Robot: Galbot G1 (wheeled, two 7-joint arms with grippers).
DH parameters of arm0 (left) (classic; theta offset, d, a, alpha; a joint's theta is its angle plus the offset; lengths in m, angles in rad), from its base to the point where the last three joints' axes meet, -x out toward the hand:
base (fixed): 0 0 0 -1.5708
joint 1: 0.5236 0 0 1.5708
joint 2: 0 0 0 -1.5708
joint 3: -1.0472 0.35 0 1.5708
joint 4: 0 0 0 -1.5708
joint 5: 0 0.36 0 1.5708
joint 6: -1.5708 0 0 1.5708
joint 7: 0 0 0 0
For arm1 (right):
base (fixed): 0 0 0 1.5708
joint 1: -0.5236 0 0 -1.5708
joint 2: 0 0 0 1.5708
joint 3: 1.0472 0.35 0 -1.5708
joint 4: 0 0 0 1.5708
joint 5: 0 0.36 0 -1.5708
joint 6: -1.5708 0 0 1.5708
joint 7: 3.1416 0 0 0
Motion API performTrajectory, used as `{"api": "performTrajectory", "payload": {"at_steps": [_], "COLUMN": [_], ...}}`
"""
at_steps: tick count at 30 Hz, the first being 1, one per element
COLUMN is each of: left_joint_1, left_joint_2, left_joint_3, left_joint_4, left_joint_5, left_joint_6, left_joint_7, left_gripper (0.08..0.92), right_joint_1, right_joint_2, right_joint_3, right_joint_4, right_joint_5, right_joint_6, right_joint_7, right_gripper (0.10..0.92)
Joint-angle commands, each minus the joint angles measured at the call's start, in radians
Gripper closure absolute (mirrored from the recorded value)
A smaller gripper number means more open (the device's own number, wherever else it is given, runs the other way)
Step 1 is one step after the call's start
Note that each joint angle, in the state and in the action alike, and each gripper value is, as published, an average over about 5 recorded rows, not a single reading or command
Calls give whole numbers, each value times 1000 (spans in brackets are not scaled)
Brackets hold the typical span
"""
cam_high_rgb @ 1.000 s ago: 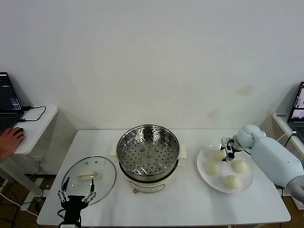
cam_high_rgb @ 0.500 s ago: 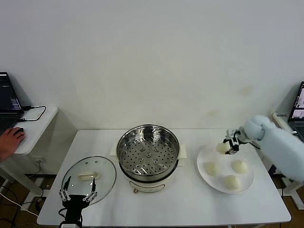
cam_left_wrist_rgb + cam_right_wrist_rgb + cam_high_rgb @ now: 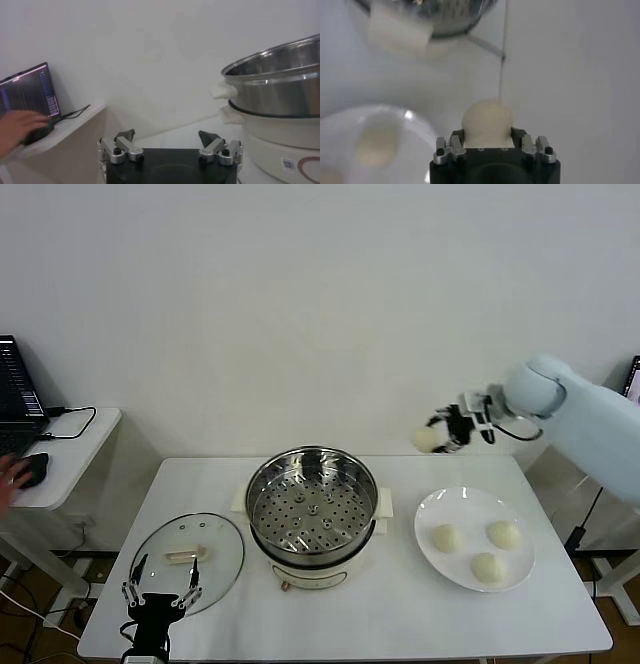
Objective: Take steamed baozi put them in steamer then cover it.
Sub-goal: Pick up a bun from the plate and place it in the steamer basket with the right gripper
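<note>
You have one bun [image 3: 428, 440] pinched between the fingers of the right gripper [image 3: 441, 434], lifted well above the table [image 3: 400, 604] at the right of centre in the head view. In the right wrist view the fingers sit well apart, pressed on either side of the bun [image 3: 487, 120], which bulges out past them.

The steamer [image 3: 312, 509] stands open at the centre of the frame, its perforated floor bare. Three more buns lie on the white plate [image 3: 440, 502] at lower right. The glass lid [image 3: 187, 562] rests flat on the table at lower left, and the left gripper [image 3: 160, 595] hovers over its near edge with fingers spread wide and nothing in them; the left wrist view shows them [image 3: 125, 136] open and empty.

To do this step well, carry the bun leftward at its present height until it is over the pot, then lower it inside the rim before you let go. Aim for one side of the perforated floor rather than the middle, so the other three will fit. Ease the fingers apart gently; soft dough may cling to a pad.

Mind the steel rim and the cream side handle [image 3: 385, 502] facing the plate: come down from above, not across. The space above the pot is free, and the lid and left arm are well apart from your path.
</note>
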Motion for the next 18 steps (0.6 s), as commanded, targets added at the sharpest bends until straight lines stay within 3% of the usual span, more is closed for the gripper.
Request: {"api": "performTrajectory", "payload": {"at_steps": [1, 10, 18], "left_joint_1": [0, 5, 9], "left_joint_2": [0, -16, -22], "left_joint_3": [0, -11, -23], "left_joint_4": [1, -13, -17], "left_joint_5": [0, 3, 0], "left_joint_6": [-2, 0, -1], "left_joint_7": [0, 0, 0], "left_gripper": [177, 177, 177], "right_joint_1": [136, 89, 50], "right_joint_2": [126, 358, 453], "right_joint_3": [-138, -231, -264], "right_joint_4": [34, -73, -151], "right_joint_5": [123, -36, -238], "right_joint_6": [63, 230, 359], "right_joint_7": [53, 52, 30], "right_gripper": [438, 431, 431]}}
